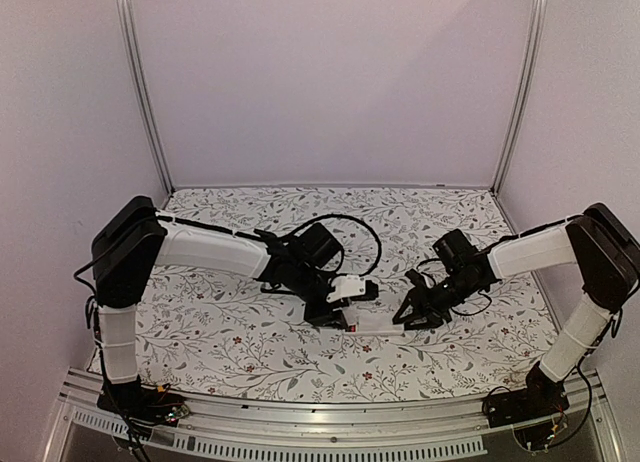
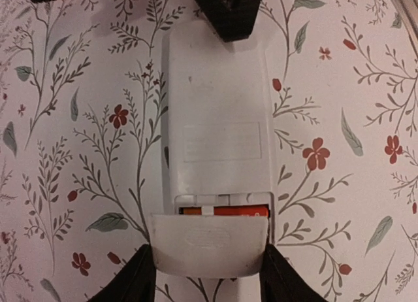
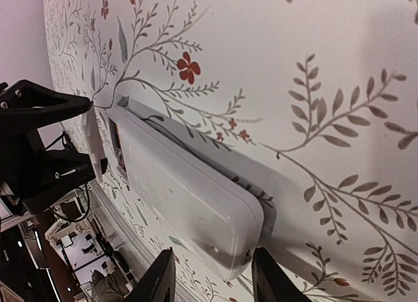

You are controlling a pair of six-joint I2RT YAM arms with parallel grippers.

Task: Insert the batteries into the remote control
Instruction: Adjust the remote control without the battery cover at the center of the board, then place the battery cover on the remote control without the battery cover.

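Observation:
The remote control (image 2: 219, 119) lies white back up on the table, also in the top view (image 1: 378, 323). Its battery bay is partly open, and the orange battery (image 2: 228, 212) shows inside. The dark battery is hidden. My left gripper (image 2: 210, 284) is shut on the white battery cover (image 2: 210, 243), which lies half over the bay at the remote's near end. My right gripper (image 3: 213, 282) is open at the remote's (image 3: 183, 184) other end. Its fingers straddle that end, and one finger touches a corner.
The table (image 1: 220, 332) has a floral cloth. White walls with metal posts (image 1: 140, 82) close in the back and sides. A metal rail (image 1: 330, 422) runs along the near edge. Both arms meet at the table's middle front, the left gripper (image 1: 335, 317) and right gripper (image 1: 412, 315) close together.

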